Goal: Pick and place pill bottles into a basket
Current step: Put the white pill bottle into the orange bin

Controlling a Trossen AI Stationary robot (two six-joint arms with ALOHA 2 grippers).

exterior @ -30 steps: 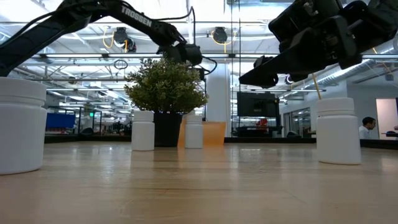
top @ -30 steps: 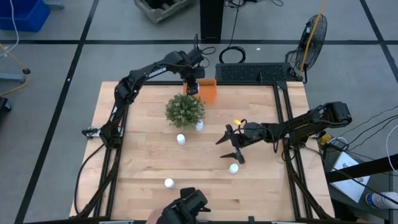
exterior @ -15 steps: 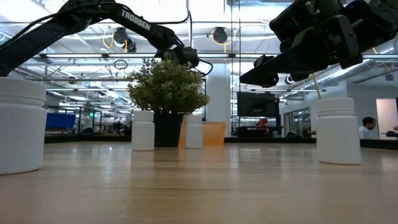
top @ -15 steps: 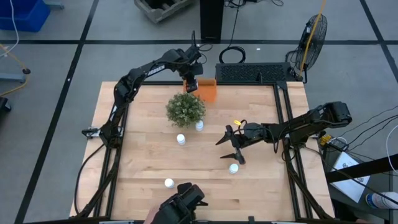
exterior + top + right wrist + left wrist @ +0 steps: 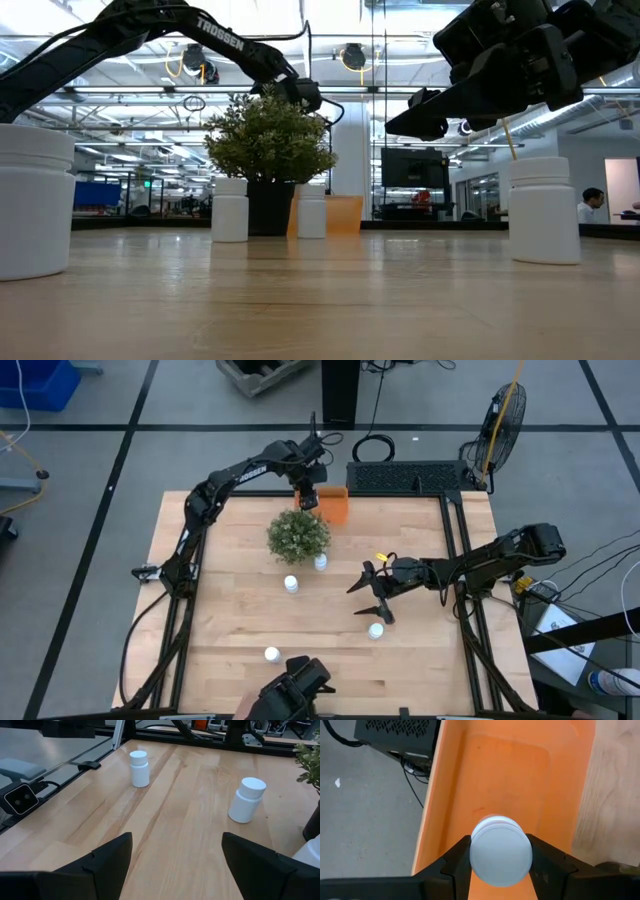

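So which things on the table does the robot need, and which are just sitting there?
Needed:
- held pill bottle, in the left gripper over the basket
- four pill bottles on the table
- right gripper, open

Just there:
- potted plant
- fan on the floor

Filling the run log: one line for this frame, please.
left gripper: shut on pill bottle, over basket | right gripper: open, above table | four bottles on table | basket empty
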